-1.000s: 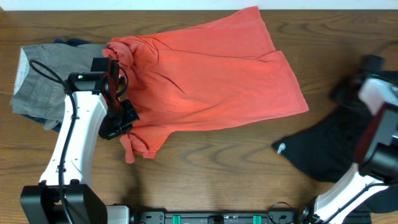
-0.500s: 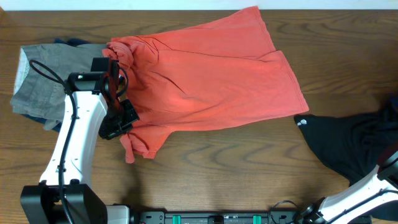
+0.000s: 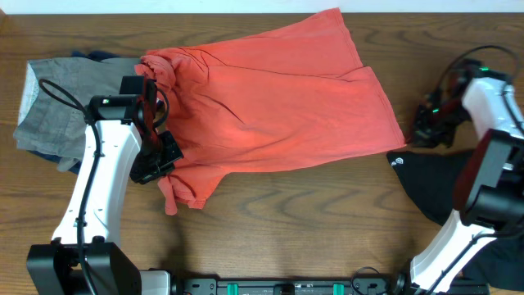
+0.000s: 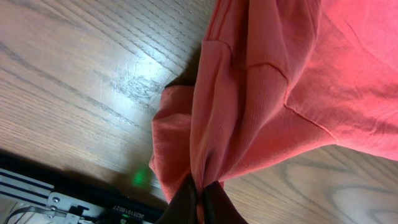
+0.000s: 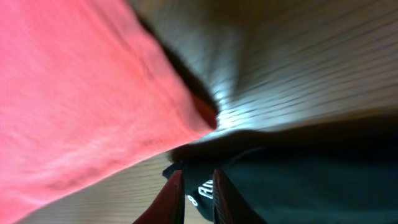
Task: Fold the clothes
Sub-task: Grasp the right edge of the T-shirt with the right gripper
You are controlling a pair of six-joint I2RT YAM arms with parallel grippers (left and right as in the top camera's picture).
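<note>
The clothes here are chiefly a coral-red T-shirt (image 3: 278, 98) lying spread and rumpled across the middle of the table, its lettering hidden. My left gripper (image 3: 155, 164) is at the shirt's lower left corner, shut on a bunched fold of red fabric (image 4: 267, 93) that rises from between its fingertips (image 4: 200, 190). My right gripper (image 3: 419, 131) hovers just off the shirt's right edge (image 5: 74, 93). Its jaws (image 5: 196, 177) stand a little apart, and nothing is pinched between them. Through the gap shows a black garment (image 5: 298, 180) with white print, lying on the table below.
The black garment (image 3: 446, 192) lies crumpled at the right, its corner close to the shirt's lower right tip. A grey garment (image 3: 57, 106) over something blue sits at the far left. Bare wood runs along the front edge, with a black rail (image 3: 278, 287) below it.
The black garment's corner shifted right and up, then stayed put. My right arm swung out of view and came back beside the shirt's right edge, jaws now parted. The left arm has not moved.
</note>
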